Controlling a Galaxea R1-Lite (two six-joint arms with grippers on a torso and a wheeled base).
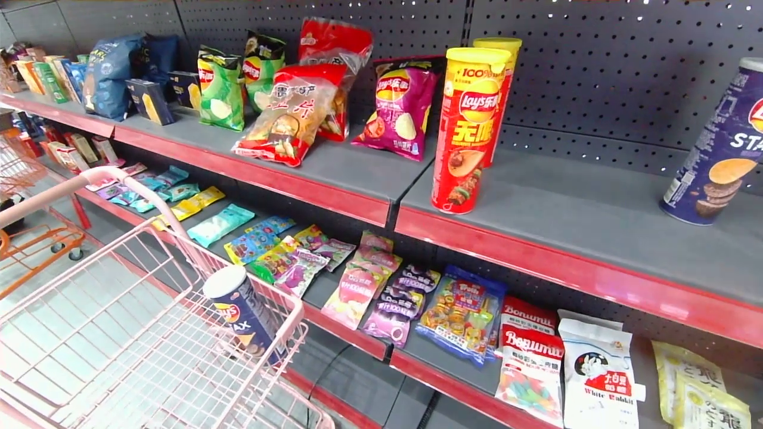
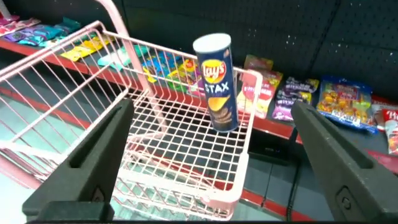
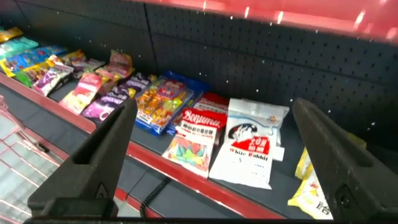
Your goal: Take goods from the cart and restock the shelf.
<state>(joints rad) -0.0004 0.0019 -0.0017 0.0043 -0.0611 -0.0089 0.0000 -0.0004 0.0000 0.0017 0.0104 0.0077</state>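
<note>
Left gripper (image 2: 211,111) gapes empty before a smooth cylindrical can (image 2: 216,78) in the wire cart (image 2: 180,134). Right gripper (image 3: 214,109) (equally wide, empty) faces glossy bags (image 3: 249,146).

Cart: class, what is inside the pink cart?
One blue can leans in the corner of the cart nearest the shelf. The cart's near end runs off the picture, so anything there cannot be seen.

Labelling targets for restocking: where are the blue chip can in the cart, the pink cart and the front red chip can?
blue chip can (image 2: 216,84), left wrist view, label.
pink cart (image 1: 101,173), head view, handle.
red chip can (image 1: 468,137), head view, label.
</note>
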